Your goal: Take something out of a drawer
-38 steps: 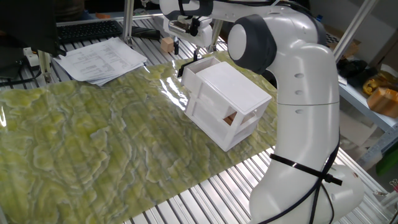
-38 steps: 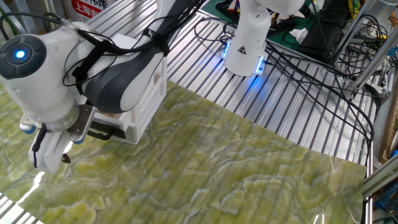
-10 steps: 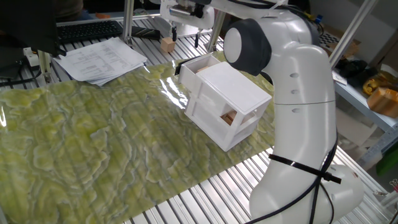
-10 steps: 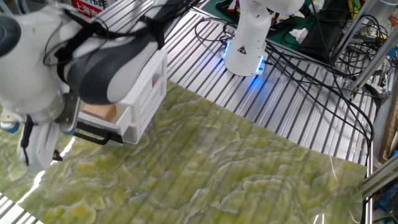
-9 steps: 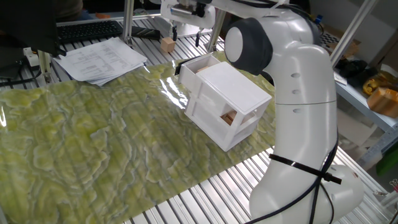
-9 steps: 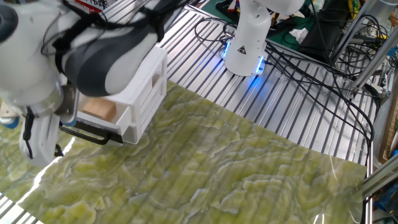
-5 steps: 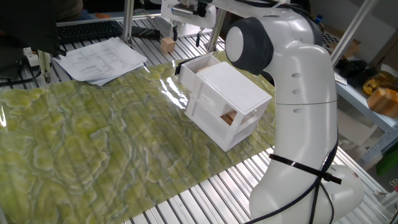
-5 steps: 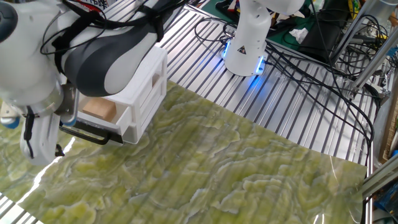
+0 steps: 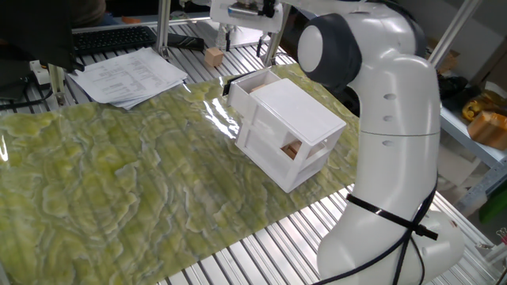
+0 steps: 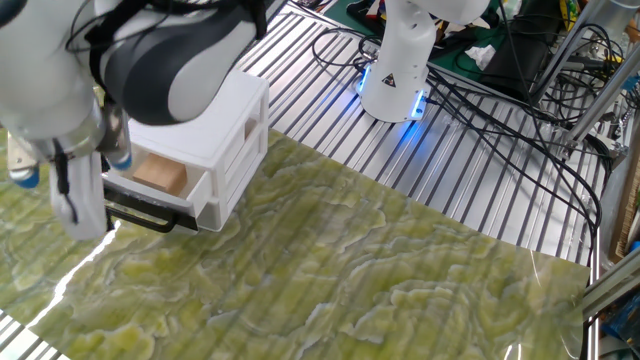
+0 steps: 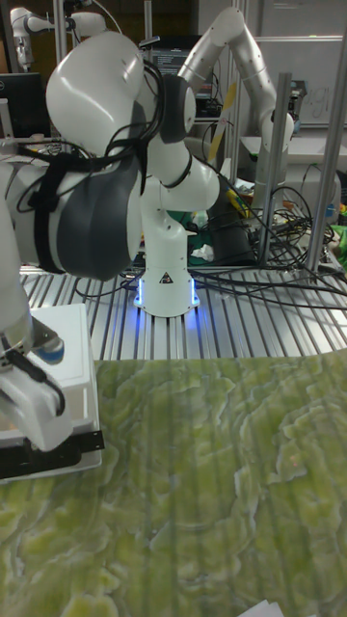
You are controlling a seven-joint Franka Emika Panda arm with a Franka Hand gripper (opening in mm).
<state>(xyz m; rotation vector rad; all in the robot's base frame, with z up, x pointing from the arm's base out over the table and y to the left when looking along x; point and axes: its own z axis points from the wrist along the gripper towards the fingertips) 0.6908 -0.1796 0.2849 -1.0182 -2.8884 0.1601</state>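
One cube (image 10: 158, 174) sits in the pulled-out top drawer (image 10: 152, 203) of the cabinet (image 9: 287, 131), exposed so we can reach from above. Gripper (image 9: 243, 36) hangs above the drawer, fingers (image 10: 82, 205) apart, holding nothing. We judge retreat from the cabinet comes next.

A small white cabinet (image 10: 225, 120) sits on a green, wavy-patterned mat (image 10: 330, 270). Its top drawer (image 10: 160, 200) is pulled out, and it has a black handle (image 10: 150, 215) on the front. A tan wooden cube (image 10: 158, 174) lies inside the drawer. The robot's gripper (image 10: 80, 205) hangs just left of the drawer front. Its fingers are hard to make out. Behind the mat, a white robot base (image 10: 398, 70) glows blue beside black cables (image 10: 500, 110).
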